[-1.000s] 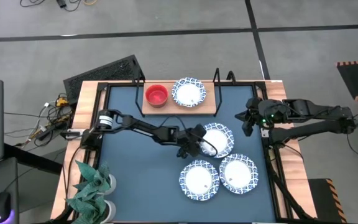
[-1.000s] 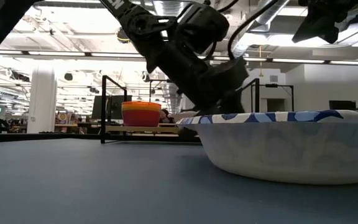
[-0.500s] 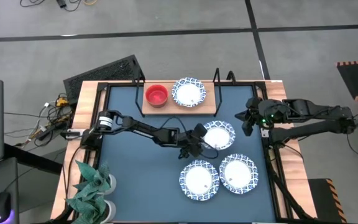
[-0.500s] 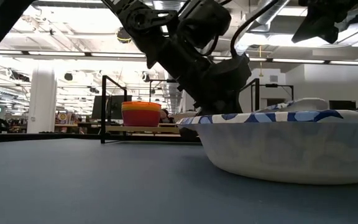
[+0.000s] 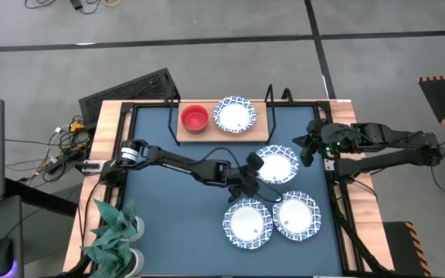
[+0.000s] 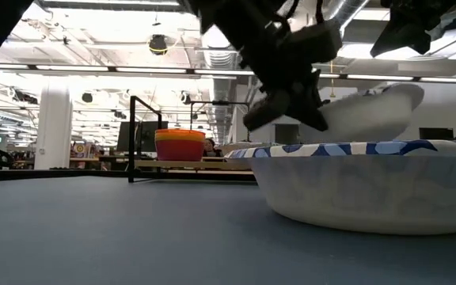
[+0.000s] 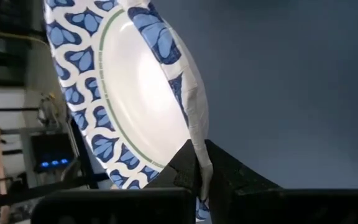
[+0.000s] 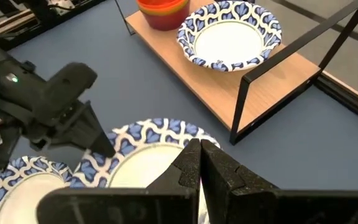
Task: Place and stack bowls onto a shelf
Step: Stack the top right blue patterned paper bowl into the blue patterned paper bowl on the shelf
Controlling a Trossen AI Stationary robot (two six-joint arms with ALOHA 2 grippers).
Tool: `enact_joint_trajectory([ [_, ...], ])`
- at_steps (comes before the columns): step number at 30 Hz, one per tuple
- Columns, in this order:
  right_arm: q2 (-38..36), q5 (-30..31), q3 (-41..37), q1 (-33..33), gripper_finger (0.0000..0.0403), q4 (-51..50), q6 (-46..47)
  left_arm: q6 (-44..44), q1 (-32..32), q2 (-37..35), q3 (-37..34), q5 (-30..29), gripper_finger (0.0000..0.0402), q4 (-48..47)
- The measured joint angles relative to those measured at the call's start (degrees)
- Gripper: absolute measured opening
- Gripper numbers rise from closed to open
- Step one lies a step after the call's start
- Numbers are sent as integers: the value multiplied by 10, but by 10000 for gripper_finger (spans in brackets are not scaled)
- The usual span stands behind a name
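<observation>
The shelf (image 5: 224,130) stands at the table's far edge. On it sit a red bowl (image 5: 195,118), the top of a stack, and a white bowl with a blue patterned rim (image 5: 234,114). My left gripper (image 5: 252,171) is shut on another patterned bowl (image 5: 276,165) above the table's middle. Two more patterned bowls (image 5: 247,222) (image 5: 296,215) rest on their bases near the front. My right gripper (image 5: 309,151) hovers shut with nothing in it at the table's right edge. My left gripper pinches the bowl's rim (image 7: 197,148) on the side toward the table's left, between its two fingers, one on the inner face and one on the outer. The fingers come from the table's left. The bowl (image 6: 370,111) is lifted clear and tilted, its free side higher.
Black frame ends (image 5: 270,96) rise at both ends of the shelf. A potted plant (image 5: 116,232) stands at the near left corner. A black rail (image 5: 335,193) runs along the table's right side. The nearest patterned bowl (image 6: 362,186) fills the low view's right.
My left gripper has taken hold of the bowl's rim and risen with it, drifting a little toward the far right. The bowl, resting on the table a second ago, now hangs clear of it and is tilted.
</observation>
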Motion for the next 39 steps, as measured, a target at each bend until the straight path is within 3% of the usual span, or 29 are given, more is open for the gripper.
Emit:
enact_joint_trajectory([
  [4, 0, 3, 0, 0, 32, -3, -12, -12, -1, -2, 57, -3, 0, -78],
  [11, -2, 63, 0, 0, 31, -31, 0, -38, -1, -53, 115, -8, 0, -153],
  [17, -19, 161, 0, 0, 30, -62, 53, -53, 2, -123, 117, -87, 0, -216],
  [20, -24, 182, 0, 0, 32, -63, 57, -91, 20, -139, 117, -120, 0, -243],
  [29, -26, 195, 0, 0, 30, -69, 58, -127, 130, -126, 75, -129, 0, -289],
  [39, -26, 195, 0, -2, 32, -74, 60, -46, 181, -61, 52, -135, 0, -275],
])
